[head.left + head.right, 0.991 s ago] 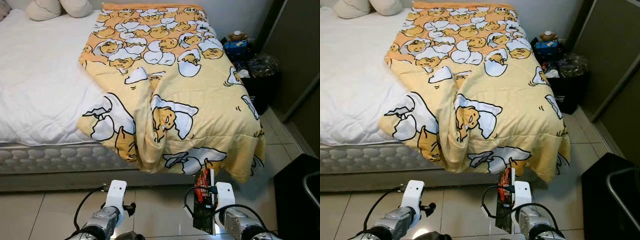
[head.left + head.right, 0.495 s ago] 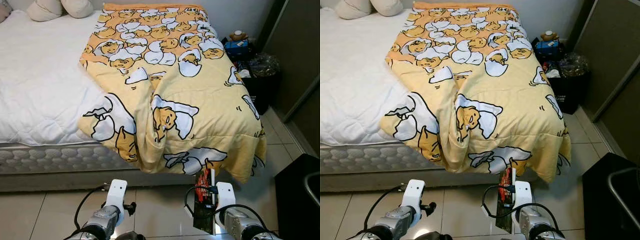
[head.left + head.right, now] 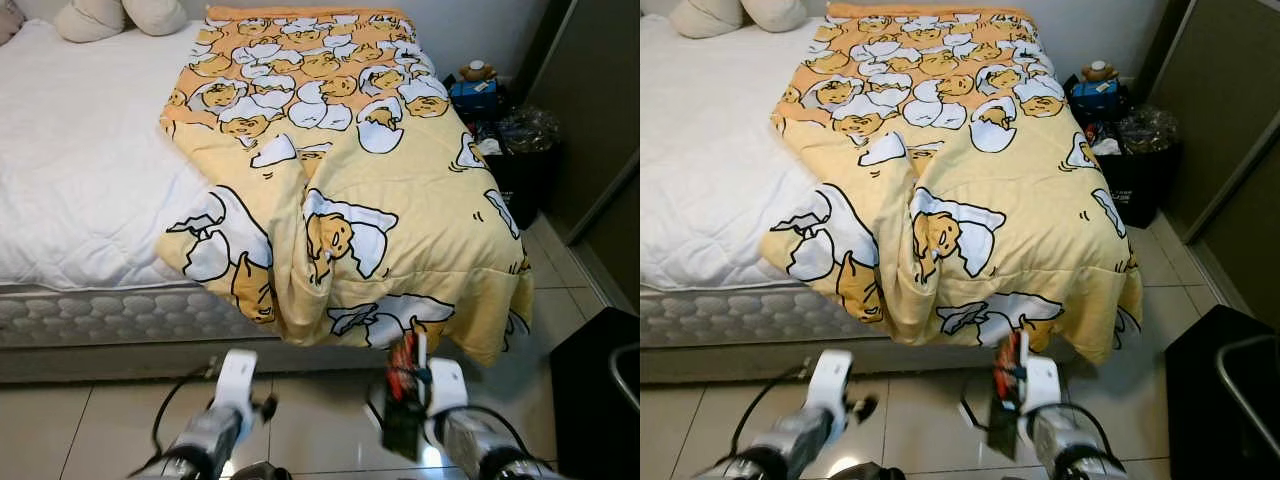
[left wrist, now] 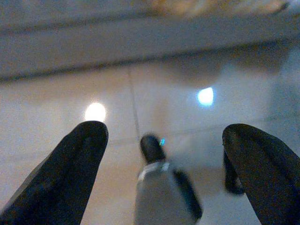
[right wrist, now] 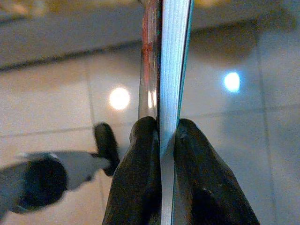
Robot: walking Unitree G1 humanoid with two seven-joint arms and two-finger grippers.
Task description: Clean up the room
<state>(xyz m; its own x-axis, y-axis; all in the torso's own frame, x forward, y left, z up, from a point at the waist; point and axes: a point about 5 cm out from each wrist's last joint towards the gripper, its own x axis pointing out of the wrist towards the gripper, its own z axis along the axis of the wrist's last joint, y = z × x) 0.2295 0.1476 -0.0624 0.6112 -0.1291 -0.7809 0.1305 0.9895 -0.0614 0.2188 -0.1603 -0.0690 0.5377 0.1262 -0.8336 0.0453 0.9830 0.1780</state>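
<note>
On the far left, two pillows [image 3: 120, 15] lay at the head of the bed [image 3: 80, 160], on its white mattress cover. A yellow blanket [image 3: 350, 190] printed with cartoon eggs covered the right part of the bed, and its near edge hung over the foot of the bed toward the tiled floor [image 3: 60, 420].

Near the camera, the left pincer [image 4: 164, 140] was low above the floor in front of the bed, and its two black fingers [image 4: 75, 164] stood wide apart with nothing between them. To its right, the right pincer [image 5: 161, 136] was closed on a thin book [image 5: 171, 51], which it held upright by the edge, just under the hanging blanket; the arms looked blurred in the head views.

On the far right, beside the bed, stood a dark bin [image 3: 520, 150] with a blue box [image 3: 472, 95] and other small things around it, too small to tell. A black object [image 3: 600, 390] stood at the near right corner.
</note>
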